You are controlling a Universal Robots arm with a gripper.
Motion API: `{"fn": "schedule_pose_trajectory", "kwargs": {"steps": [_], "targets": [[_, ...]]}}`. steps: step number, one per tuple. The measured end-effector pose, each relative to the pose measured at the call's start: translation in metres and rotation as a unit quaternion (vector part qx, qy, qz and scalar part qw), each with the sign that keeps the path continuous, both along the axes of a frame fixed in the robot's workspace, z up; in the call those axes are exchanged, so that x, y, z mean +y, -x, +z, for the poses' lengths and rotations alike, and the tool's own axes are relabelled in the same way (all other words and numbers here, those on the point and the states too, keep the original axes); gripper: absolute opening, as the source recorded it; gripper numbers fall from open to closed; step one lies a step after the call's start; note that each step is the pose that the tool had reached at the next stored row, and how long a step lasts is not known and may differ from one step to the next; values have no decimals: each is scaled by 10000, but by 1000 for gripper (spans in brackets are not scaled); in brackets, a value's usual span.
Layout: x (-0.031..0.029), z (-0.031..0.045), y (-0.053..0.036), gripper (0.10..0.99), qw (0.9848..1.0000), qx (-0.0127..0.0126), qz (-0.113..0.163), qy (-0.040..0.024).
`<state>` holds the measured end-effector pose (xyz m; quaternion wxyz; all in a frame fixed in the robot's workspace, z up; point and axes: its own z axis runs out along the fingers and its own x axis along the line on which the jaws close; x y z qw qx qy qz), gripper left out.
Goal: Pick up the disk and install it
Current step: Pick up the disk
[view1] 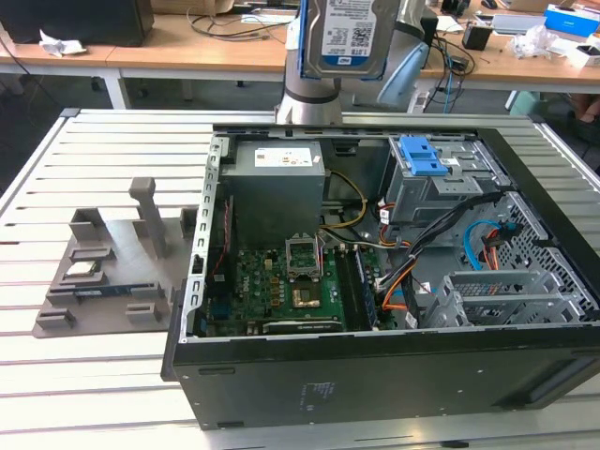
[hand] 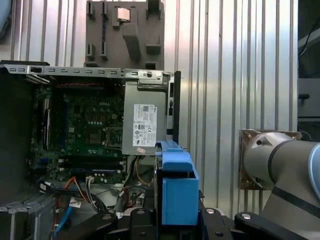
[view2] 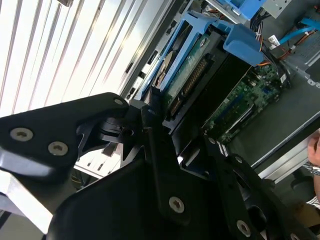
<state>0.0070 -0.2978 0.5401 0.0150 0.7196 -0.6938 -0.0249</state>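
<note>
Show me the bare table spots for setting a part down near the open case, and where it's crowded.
Bare slatted table lies between the grey fixture and the near edge, at the exterior view's left of the case; another strip lies beyond the fixture. Crowded: inside the case, cables fill the space by the drive cage, the disk held above.

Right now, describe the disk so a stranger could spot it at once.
Find the open computer case on the slatted table. Above it, the gripper holds the disk upright. Unlike the grey metal box and blue latch inside the case, it is a flat silver slab with a white-and-blue label and blue side rails.
</note>
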Motion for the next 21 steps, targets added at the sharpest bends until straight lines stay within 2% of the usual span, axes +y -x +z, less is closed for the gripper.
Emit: {"fn": "schedule_pose_trajectory", "kwargs": {"steps": [1,4,6,10,14,17,21], "targets": [[0,0,-103,365,10000,8,0,0],[-1,0,-258,365,10000,21,0,0],[0,0,-420,365,10000,35,-1,0],[0,0,-607,365,10000,52,0,0],[0,-1,-837,365,10000,68,-1,0],[0,-1,-963,365,10000,73,0,0],[0,-1,-984,365,10000,74,-1,0]]}}
